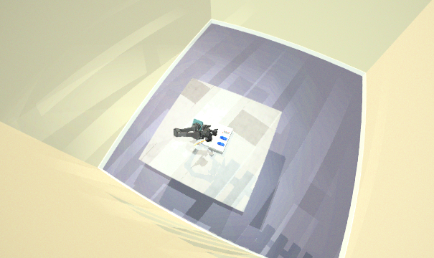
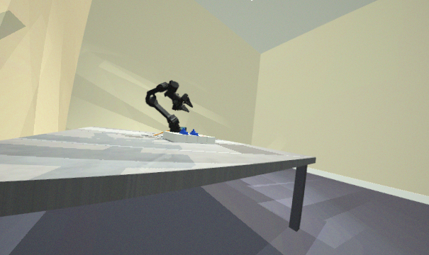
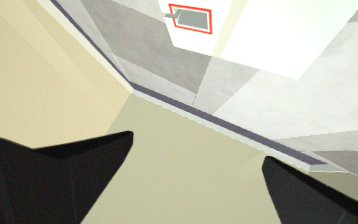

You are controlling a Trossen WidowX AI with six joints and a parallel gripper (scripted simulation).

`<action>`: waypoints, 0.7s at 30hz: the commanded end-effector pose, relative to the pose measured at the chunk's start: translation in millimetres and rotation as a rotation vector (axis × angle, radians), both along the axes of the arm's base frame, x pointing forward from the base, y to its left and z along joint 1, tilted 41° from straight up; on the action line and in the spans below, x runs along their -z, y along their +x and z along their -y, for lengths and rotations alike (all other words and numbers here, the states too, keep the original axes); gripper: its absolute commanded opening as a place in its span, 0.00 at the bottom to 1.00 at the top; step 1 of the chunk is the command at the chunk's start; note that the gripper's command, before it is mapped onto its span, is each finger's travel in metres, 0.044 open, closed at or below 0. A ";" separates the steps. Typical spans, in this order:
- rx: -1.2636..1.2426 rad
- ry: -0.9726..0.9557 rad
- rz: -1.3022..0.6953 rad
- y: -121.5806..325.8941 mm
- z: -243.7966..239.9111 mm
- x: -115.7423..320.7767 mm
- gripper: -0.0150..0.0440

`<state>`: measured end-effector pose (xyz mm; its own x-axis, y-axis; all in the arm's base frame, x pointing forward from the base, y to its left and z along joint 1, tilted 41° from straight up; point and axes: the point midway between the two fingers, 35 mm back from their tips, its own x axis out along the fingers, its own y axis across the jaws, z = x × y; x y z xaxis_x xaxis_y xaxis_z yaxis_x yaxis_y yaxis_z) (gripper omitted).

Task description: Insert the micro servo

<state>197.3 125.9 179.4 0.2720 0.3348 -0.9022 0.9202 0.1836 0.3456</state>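
Observation:
The marked pocket (image 3: 194, 19) (image 1: 226, 132) is outlined in red near a corner of the white deck (image 3: 260, 47) (image 1: 214, 146) (image 2: 200, 139). In the wrist view it looks grey and empty, with its side notch at the left. My gripper (image 3: 196, 149) (image 1: 214, 135) (image 2: 190, 108) is open and empty, high above the deck, with its fingers angled forward and down. Two blue servos stand on the deck, one (image 1: 223, 137) beside the other (image 1: 220, 144). The loose servo cannot be made out for certain; the arm may hide it.
A thin orange-yellow strip (image 1: 199, 142) (image 2: 159, 134) lies beside the deck, near the arm's base. A teal object (image 1: 197, 123) is on the other side of the arm. The deck rests on a large pale table (image 1: 188, 168) (image 2: 111, 156).

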 end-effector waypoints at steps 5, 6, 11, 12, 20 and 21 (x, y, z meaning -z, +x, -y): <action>0.237 -0.136 -0.118 -5.6 20.4 21.0 1.00; 0.266 -0.153 -0.129 -6.5 23.0 22.9 1.00; 0.409 -0.243 -0.166 -10.8 36.6 31.1 1.00; 0.437 -0.261 -0.171 -11.6 39.4 32.4 1.00; 0.665 -0.414 -0.175 -17.6 62.6 39.0 1.00; 0.693 -0.434 -0.171 -18.2 65.5 39.3 1.00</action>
